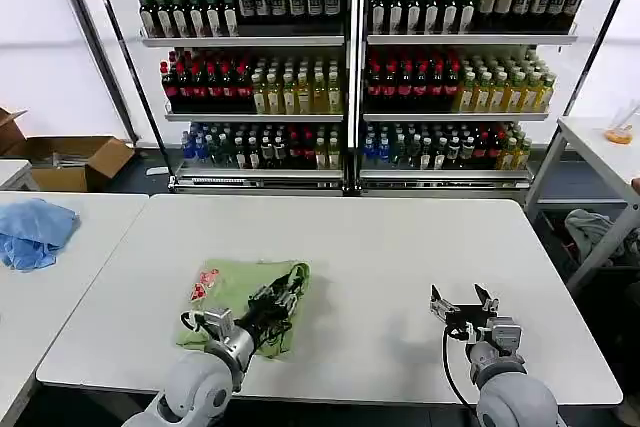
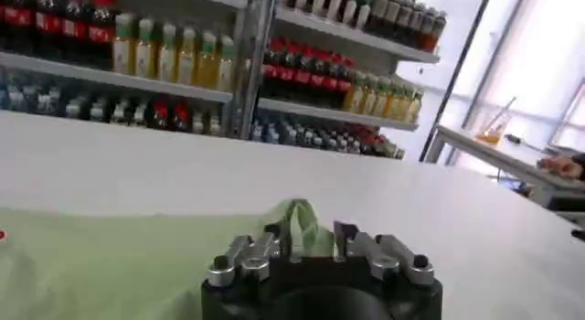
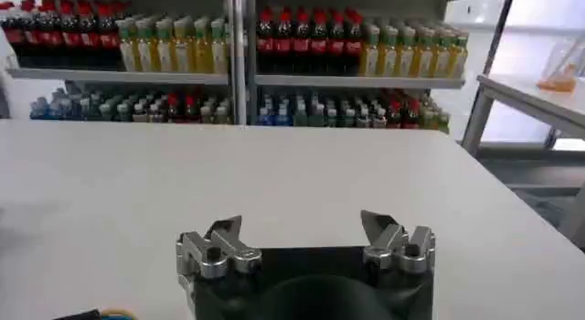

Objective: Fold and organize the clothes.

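Note:
The clothes are one light green shirt [image 1: 235,299], folded into a small bundle on the white table [image 1: 380,247] near its front left. A red-and-white print [image 1: 205,285] shows at the bundle's left edge. My left gripper [image 1: 289,289] rests on the shirt's right side, shut on a raised ridge of green fabric [image 2: 298,223] that stands between its fingers. In the left wrist view the shirt [image 2: 110,267] spreads out beside the left gripper [image 2: 309,235]. My right gripper [image 1: 462,304] hovers open over bare table at the front right, nothing between the fingertips of the right gripper [image 3: 302,229].
A light blue cloth [image 1: 35,232] lies on a second table to the left. A cardboard box [image 1: 75,159] sits on the floor behind it. Bottle shelves [image 1: 350,67] stand behind the table. Another table [image 1: 600,147] stands at the right.

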Controlling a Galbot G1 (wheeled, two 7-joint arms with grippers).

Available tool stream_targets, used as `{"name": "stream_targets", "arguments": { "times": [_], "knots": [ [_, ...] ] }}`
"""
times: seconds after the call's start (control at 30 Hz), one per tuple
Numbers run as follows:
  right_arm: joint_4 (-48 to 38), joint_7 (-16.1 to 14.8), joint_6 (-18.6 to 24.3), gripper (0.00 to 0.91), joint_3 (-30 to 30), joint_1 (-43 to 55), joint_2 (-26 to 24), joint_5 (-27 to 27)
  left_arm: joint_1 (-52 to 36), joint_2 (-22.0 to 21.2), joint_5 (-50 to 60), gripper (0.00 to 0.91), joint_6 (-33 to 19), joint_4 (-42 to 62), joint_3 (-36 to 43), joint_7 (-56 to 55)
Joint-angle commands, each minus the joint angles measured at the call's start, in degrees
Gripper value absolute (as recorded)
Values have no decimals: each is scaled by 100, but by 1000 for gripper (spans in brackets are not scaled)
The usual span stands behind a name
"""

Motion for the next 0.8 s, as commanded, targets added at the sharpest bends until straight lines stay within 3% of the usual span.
{"name": "stream_targets", "arguments": {
  "times": [0.03, 0.27, 0.4, 0.8],
  "knots": [
    [7, -1, 2, 907, 1, 19, 14, 6, 470, 274, 125, 907, 111, -909, -471, -23],
    [-10, -3, 2, 907, -7, 56, 49, 7, 968, 622, -322, 907, 294, -1056, -2199, -220],
    [-34, -5, 2, 907, -13, 74, 64, 6, 1176, 764, -528, 907, 375, -819, -2746, -339],
    [-41, 8, -25, 907, -25, 131, 34, 18, 1080, 627, -1169, 907, 695, -113, -2698, -354]
  ]
}}
